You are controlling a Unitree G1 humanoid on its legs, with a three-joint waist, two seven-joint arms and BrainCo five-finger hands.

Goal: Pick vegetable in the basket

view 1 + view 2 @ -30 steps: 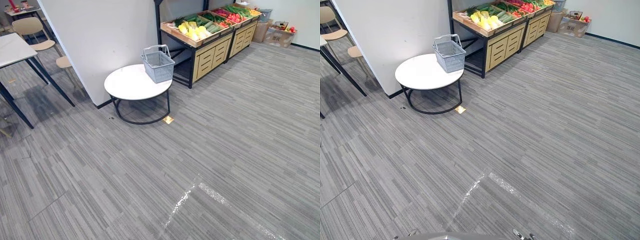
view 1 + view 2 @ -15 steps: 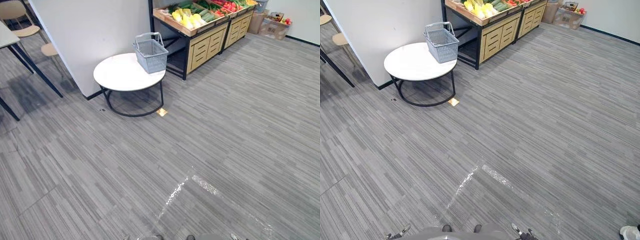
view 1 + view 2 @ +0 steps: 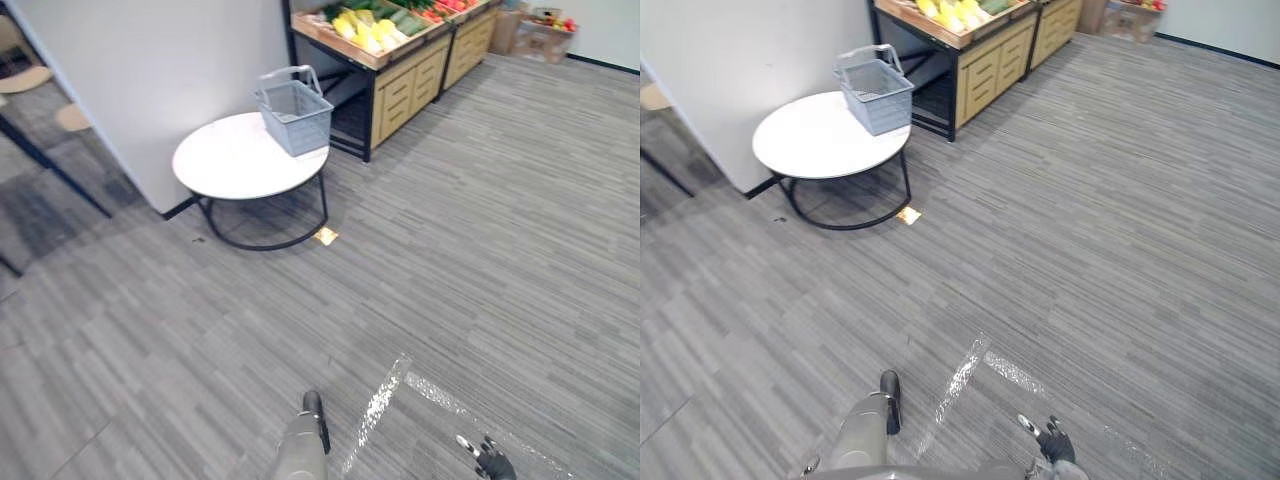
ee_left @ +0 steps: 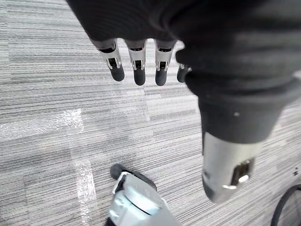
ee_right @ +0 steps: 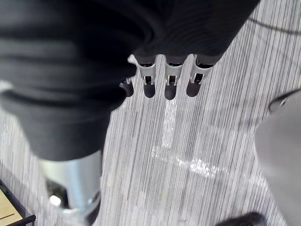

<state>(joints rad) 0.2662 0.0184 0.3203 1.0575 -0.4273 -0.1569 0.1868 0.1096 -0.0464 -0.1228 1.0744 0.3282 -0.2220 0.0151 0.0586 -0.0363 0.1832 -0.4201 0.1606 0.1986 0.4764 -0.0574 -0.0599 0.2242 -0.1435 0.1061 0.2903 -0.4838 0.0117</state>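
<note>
Across the floor [image 3: 480,250], the grey basket [image 3: 294,110] sat on the round white table [image 3: 225,165], with the vegetables [image 3: 362,22] on the wooden stand [image 3: 405,75] just beyond. Our left hand [image 4: 138,66] and right hand [image 5: 170,80] hung with fingers straight and apart, holding nothing; we judged nothing was picked yet.

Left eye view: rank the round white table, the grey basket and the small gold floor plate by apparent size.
1. round white table
2. grey basket, standing on it
3. gold floor plate, by far the smallest
All lie at similar distance, so the ranking holds.

Round white table [image 3: 230,162], grey basket [image 3: 297,118] at its edge
</note>
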